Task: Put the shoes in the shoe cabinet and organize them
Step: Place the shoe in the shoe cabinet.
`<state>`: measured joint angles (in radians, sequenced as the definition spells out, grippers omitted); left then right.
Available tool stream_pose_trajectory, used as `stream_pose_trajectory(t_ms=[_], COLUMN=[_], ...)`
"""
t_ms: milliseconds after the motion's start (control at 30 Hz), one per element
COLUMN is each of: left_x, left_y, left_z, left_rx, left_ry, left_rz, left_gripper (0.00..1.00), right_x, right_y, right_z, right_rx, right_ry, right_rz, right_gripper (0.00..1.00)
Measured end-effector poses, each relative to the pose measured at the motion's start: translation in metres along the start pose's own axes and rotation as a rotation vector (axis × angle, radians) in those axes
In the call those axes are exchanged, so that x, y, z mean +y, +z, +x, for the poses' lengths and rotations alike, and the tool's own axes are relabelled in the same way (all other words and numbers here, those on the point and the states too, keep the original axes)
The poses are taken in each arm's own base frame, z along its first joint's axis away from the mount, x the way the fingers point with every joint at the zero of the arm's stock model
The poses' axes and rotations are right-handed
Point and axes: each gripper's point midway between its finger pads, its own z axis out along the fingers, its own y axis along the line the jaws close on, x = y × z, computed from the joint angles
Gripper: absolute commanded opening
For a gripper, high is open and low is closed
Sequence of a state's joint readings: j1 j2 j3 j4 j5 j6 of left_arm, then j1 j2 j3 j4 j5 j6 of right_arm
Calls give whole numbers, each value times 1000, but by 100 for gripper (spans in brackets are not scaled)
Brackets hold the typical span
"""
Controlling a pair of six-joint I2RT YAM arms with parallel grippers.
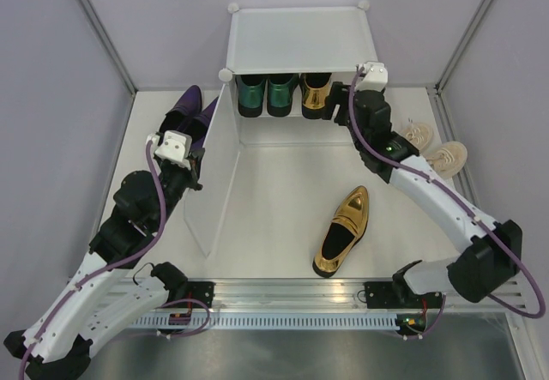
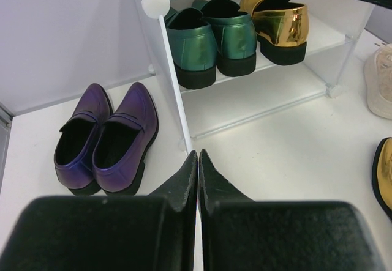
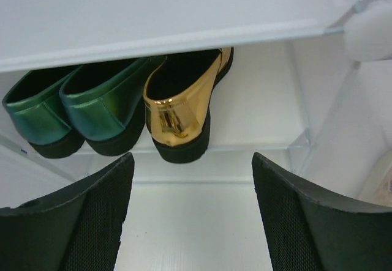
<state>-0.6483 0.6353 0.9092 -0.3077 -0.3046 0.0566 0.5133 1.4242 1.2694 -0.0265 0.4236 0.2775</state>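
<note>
Gold is the colour in play: one gold loafer (image 1: 316, 95) sits heel-out on the upper shelf of the cabinet (image 1: 296, 37), touching the pair of green loafers (image 1: 266, 95) at its 9 o'clock. The right gripper (image 3: 193, 161) hovers just in front of that heel with its jaws spread wide and nothing between them, but this placement doesn't look finished to me yet. The left gripper (image 2: 198, 161) is pressed fully closed on nothing, near the swung-open door (image 1: 214, 174) at the cabinet's 8 o'clock. From above, the second gold loafer (image 1: 343, 230) lies on the table (image 1: 274, 183) at roughly 6 o'clock from the cabinet, its toe aimed toward 1 o'clock. The purple shoes (image 1: 190, 110) stand together outside the door at 9 o'clock, and the beige sneakers (image 1: 437, 150) rest at 3 o'clock beside the right arm. I judge the next move is for the right arm to close at the heel of the gold loafer on the shelf and adjust it, then go for the second gold loafer, grip it across the heel or side, turn it toe-first and set it in the gap at 3 o'clock of its mate, keeping clear of the cabinet's right post.
</note>
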Motion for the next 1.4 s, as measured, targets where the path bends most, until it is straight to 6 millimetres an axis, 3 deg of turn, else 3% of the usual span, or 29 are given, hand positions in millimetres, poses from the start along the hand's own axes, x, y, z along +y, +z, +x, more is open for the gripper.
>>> stream_pose_trajectory(t_ms=[200, 300, 433, 567, 767, 900, 1133, 1400], left_x=[0, 0, 0, -1, -1, -1, -3, -9], left_y=[1, 1, 1, 2, 2, 2, 2, 3], left_z=[0, -1, -1, -1, -1, -1, -1, -1], left_rx=[-7, -11, -14, -15, -15, -15, -16, -17], left_ry=[-2, -3, -4, -5, -5, -5, -5, -5], left_rz=[0, -1, 0, 0, 0, 1, 8, 36], left_gripper=[2, 2, 2, 2, 2, 2, 2, 2], right_x=[-21, -29, -38, -39, -29, -11, 15, 22], right_y=[-57, -79, -88, -71, -16, 20, 66, 87], right_z=[12, 29, 62, 90, 113, 104, 79, 84], right_rx=[70, 113, 177, 232, 254, 205, 109, 103], right_ry=[47, 63, 59, 49, 47, 55, 69, 63], right_rz=[-22, -37, -42, -35, -34, -65, -107, -108], right_gripper=[74, 63, 42, 36, 35, 35, 35, 35])
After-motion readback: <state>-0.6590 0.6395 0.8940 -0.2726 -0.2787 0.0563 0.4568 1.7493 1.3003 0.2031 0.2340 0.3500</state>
